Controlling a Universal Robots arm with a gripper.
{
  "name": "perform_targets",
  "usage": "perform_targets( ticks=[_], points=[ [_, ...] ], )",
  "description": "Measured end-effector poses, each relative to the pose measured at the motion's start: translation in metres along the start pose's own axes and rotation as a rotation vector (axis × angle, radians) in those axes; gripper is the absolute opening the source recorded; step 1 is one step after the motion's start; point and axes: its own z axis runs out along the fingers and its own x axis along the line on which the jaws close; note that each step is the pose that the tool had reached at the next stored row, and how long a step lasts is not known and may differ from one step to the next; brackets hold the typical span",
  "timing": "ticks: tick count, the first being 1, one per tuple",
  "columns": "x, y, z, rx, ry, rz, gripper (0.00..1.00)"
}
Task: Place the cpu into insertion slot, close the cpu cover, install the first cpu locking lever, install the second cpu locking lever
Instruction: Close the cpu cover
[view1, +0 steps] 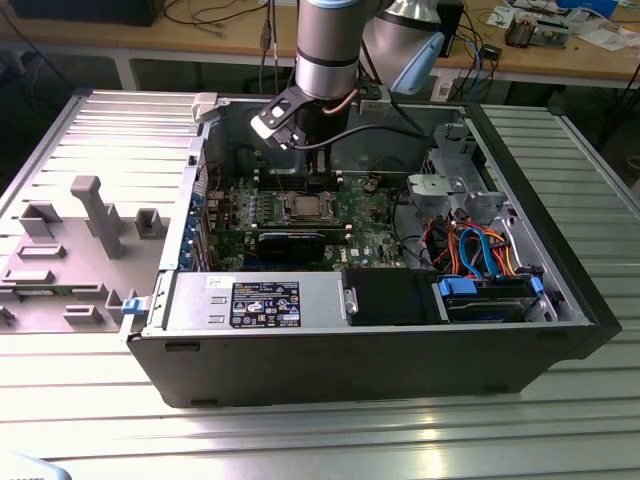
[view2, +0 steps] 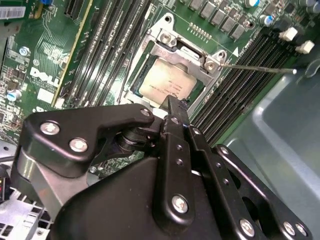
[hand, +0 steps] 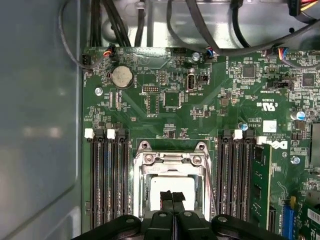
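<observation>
At the left of the exterior view a grey fixture tray (view1: 70, 250) lies on the ribbed metal counter (view1: 300, 440). Just to its right stands the open computer case (view1: 350, 350). The arm (view1: 328, 50) reaches down into the case from the upper middle of the frame, over the green board.

The insertion slot (view1: 305, 207) sits mid-frame, directly below the arm. The cpu (view2: 167, 85) is already seated in it, flat and level: a dull, pale silver-grey square with faint print on top. The cpu cover (view2: 187, 50), a thin shiny frame, looks to be lying down over the chip with its window around the metal top, so I judge that step done as well.

Further right in the second wrist view, a thin wire locking lever (view2: 260, 67) juts out over the black memory slots (view2: 250, 55) and seems unlatched. The lever work therefore looks to be what is left.

The jaws are pressed together, clamped on nothing, and poised just above the chip's near edge in both wrist views.
</observation>
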Motion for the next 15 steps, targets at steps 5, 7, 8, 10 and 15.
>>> perform_targets(
  ticks=[5,7,8,10,15],
  points=[
    [0.0001,0.0,0.0003,0.0005,-0.0014,-0.069,0.11],
    [0.0,0.0,0.0003,0.0005,-0.0015,-0.07,0.11],
    [0.0,-0.0001,0.0003,0.0005,-0.0015,-0.07,0.11],
    [0.0001,-0.0008,0.0004,0.0004,-0.0013,-0.069,0.11],
    [-0.0008,-0.0041,0.0008,0.0005,-0.0013,-0.07,0.11]
  ],
)
